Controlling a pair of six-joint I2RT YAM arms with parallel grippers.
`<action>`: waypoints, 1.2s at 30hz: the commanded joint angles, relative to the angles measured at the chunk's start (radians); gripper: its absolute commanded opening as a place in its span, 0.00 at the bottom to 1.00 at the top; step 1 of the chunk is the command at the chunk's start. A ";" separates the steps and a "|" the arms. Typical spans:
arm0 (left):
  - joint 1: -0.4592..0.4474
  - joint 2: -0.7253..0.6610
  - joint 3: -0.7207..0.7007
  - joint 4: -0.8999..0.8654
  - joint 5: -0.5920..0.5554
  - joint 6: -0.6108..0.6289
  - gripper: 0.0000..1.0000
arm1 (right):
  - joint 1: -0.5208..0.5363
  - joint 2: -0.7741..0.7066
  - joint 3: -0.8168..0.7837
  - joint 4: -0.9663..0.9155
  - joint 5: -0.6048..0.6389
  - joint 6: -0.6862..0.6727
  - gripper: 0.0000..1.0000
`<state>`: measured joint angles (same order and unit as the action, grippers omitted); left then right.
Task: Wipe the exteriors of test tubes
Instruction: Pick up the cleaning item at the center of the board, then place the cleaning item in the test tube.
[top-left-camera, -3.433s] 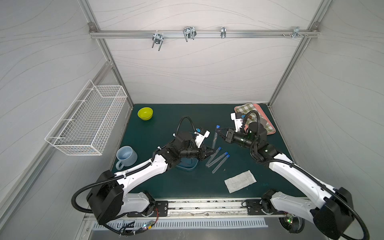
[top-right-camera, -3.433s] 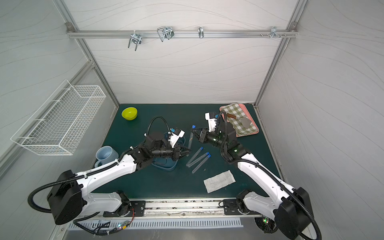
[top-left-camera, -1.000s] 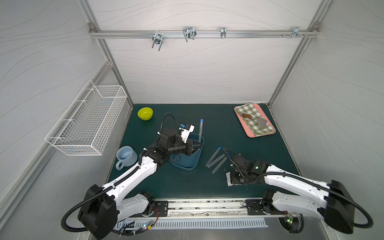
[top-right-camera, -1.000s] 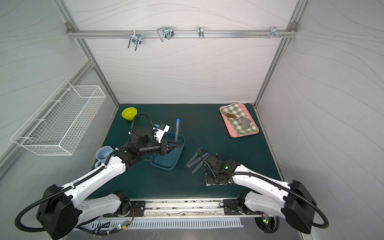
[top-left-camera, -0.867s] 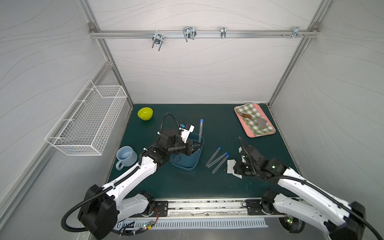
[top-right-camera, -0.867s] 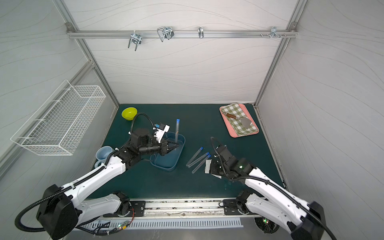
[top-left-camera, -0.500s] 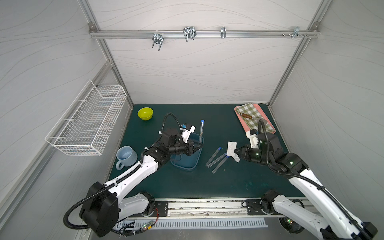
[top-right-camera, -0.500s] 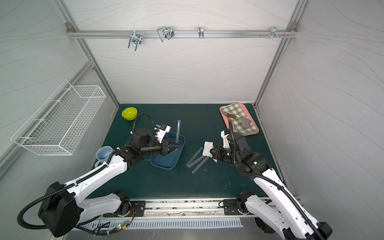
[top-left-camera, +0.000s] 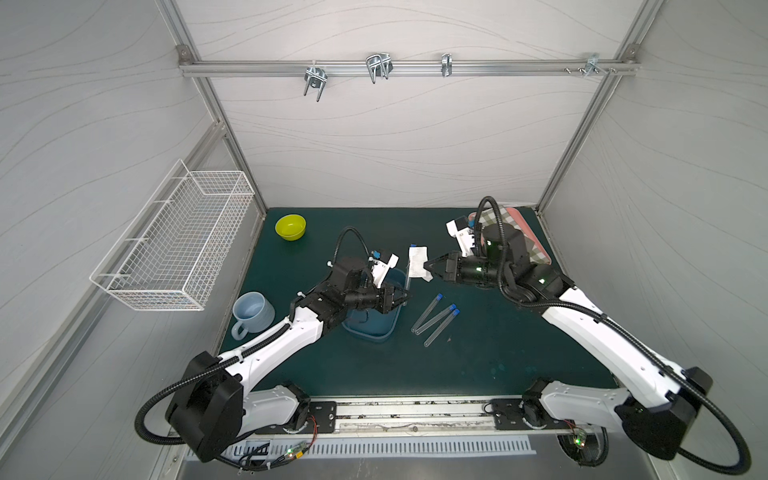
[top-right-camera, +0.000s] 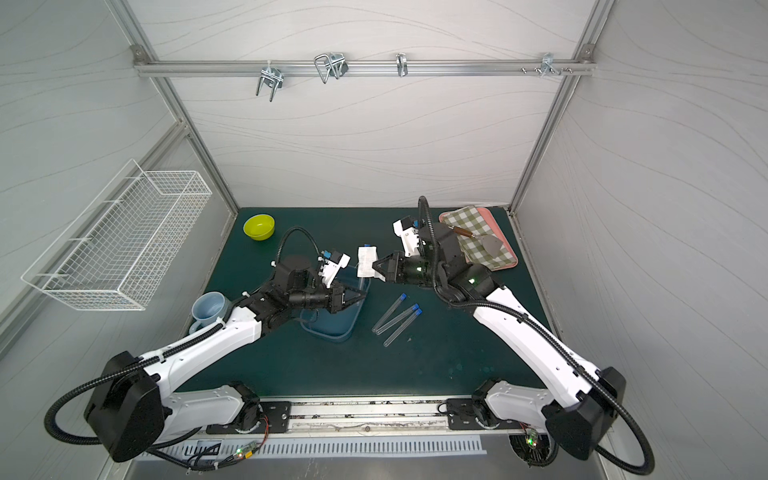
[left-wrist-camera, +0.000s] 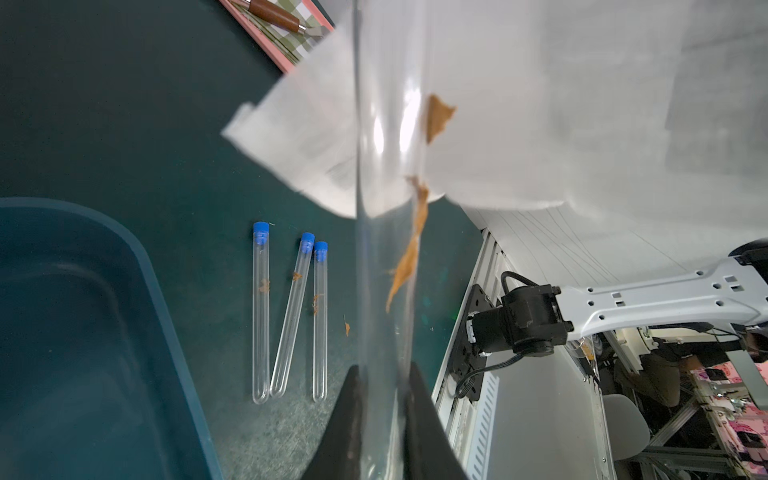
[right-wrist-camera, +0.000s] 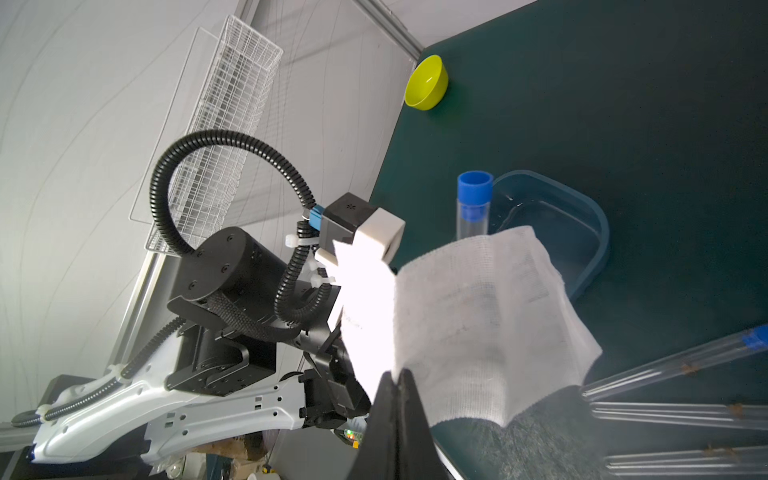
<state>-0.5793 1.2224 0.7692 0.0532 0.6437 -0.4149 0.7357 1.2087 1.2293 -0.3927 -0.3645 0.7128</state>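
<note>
My left gripper (top-left-camera: 405, 297) (left-wrist-camera: 384, 399) is shut on the lower end of a clear test tube (top-left-camera: 409, 274) (left-wrist-camera: 388, 249), held upright over the blue tray (top-left-camera: 374, 331). Brown smears streak this tube. Its blue cap (right-wrist-camera: 473, 195) shows above the white cloth (top-left-camera: 417, 262) (right-wrist-camera: 478, 324), which hangs right beside the tube's upper part. My right gripper (top-left-camera: 428, 266) (right-wrist-camera: 398, 382) is shut on the cloth's edge. Three more test tubes (top-left-camera: 434, 318) (top-right-camera: 397, 318) (left-wrist-camera: 291, 316) lie side by side on the green mat, right of the tray, each with a brown spot.
A pink tray (top-right-camera: 509, 257) with a checked cloth and a brown-handled tool sits at the back right. A yellow bowl (top-left-camera: 290, 227) stands at the back left, a pale blue mug (top-left-camera: 252, 311) at the left edge, and a wire basket (top-left-camera: 178, 245) on the left wall.
My right arm lifted the cloth off the mat near the front and carried it up and back to the held tube. The left arm moved the tube left to the blue tray.
</note>
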 joint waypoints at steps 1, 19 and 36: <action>-0.008 0.006 0.054 0.054 0.012 -0.011 0.13 | 0.034 0.031 0.022 0.044 -0.012 -0.023 0.00; -0.033 -0.005 0.036 0.087 0.002 -0.032 0.13 | 0.097 0.176 0.107 -0.039 0.065 -0.062 0.16; -0.035 -0.001 0.010 0.146 0.002 -0.079 0.13 | 0.140 0.256 0.173 -0.074 0.107 -0.069 0.54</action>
<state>-0.6098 1.2327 0.7769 0.1326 0.6422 -0.4755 0.8631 1.4399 1.3685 -0.4469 -0.2771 0.6552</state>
